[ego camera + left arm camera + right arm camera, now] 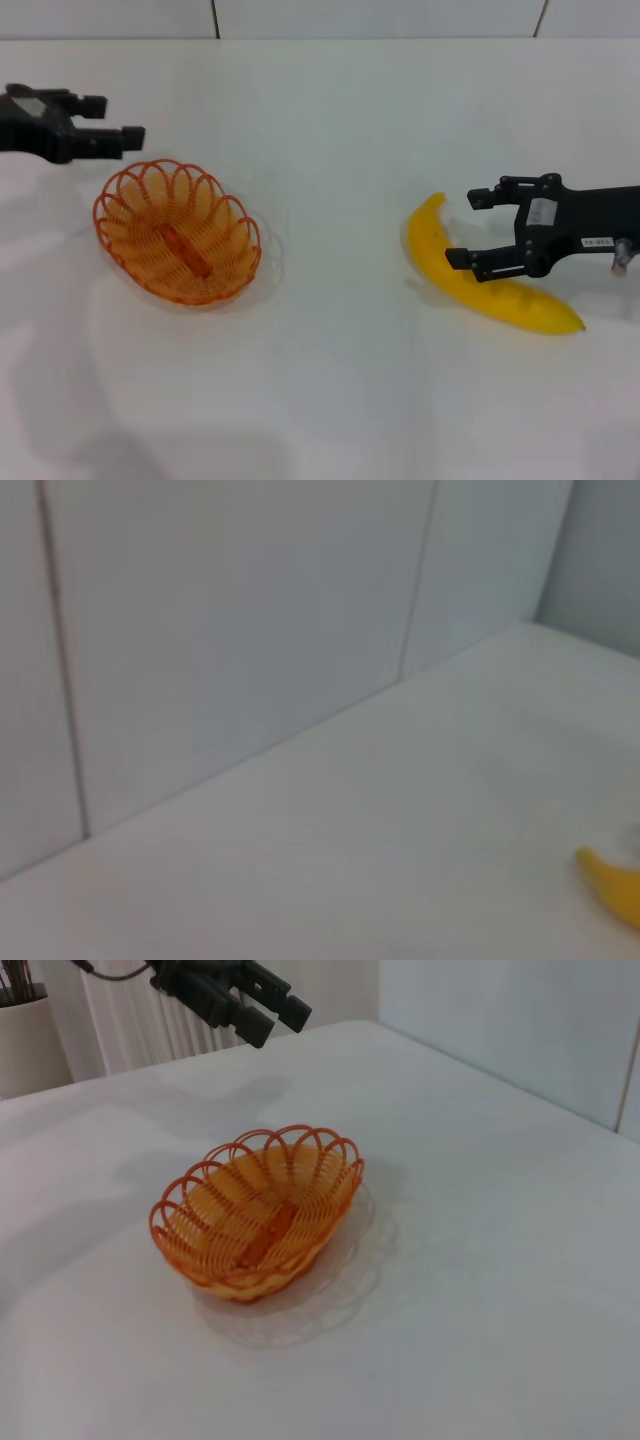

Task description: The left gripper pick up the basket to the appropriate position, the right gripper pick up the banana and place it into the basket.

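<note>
The right gripper reaches in slanting downward from the tabletop's right edge, jaws spread above the banana. The left gripper, jaws parted and empty, hangs near the left edge, just behind the basket.

The basket, an oval of looped orange wire with a scalloped rim, sits upright and empty at about 9 o'clock on the white surface. The banana, smooth, curved and bright yellow, lies flat at about 3 o'clock, well apart from it.
</note>
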`<state>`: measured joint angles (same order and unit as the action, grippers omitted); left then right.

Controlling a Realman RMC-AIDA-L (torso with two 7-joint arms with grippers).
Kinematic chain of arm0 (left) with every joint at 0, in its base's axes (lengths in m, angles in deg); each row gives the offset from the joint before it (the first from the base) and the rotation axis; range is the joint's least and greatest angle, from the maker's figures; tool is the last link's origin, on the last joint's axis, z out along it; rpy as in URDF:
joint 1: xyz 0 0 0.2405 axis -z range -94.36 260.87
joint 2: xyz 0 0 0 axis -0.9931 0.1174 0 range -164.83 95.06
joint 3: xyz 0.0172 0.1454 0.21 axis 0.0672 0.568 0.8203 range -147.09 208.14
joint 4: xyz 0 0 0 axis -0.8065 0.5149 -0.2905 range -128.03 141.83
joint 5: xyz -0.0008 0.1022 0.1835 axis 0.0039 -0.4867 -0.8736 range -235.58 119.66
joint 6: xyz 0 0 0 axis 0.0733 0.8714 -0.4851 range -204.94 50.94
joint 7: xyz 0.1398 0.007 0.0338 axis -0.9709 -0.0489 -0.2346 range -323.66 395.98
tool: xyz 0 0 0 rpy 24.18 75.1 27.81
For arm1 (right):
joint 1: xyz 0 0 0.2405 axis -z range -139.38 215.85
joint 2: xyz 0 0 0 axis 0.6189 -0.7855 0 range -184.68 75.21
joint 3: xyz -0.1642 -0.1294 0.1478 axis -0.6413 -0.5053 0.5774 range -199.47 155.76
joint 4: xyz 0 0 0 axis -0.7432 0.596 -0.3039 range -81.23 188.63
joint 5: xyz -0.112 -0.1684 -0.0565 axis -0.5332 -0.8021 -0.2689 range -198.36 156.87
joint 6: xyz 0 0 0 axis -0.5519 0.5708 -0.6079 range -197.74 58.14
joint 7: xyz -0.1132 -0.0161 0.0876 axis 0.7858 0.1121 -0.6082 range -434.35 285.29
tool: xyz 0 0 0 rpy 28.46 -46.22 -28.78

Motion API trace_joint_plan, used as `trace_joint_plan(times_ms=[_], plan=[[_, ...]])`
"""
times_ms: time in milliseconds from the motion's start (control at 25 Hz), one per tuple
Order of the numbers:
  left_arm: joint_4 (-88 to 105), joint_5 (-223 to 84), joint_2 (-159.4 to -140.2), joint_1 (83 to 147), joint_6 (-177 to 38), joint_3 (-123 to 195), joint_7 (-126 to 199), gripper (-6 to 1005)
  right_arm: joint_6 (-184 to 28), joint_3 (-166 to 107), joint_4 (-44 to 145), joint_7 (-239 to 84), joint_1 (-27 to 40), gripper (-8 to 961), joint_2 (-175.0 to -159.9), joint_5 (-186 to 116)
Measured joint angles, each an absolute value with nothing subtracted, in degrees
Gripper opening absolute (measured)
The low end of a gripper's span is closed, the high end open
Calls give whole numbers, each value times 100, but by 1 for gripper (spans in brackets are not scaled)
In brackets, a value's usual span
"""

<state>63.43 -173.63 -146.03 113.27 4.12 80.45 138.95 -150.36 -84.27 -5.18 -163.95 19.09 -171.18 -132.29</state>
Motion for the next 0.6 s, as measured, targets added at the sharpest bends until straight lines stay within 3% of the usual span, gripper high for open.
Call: trace_joint_plan(times_ms=[600], plan=[[5470,-18134,-14021,11931,475,7981,14625,770,-15061,-8411,-518,-16457,1894,893,-17120,-13251]])
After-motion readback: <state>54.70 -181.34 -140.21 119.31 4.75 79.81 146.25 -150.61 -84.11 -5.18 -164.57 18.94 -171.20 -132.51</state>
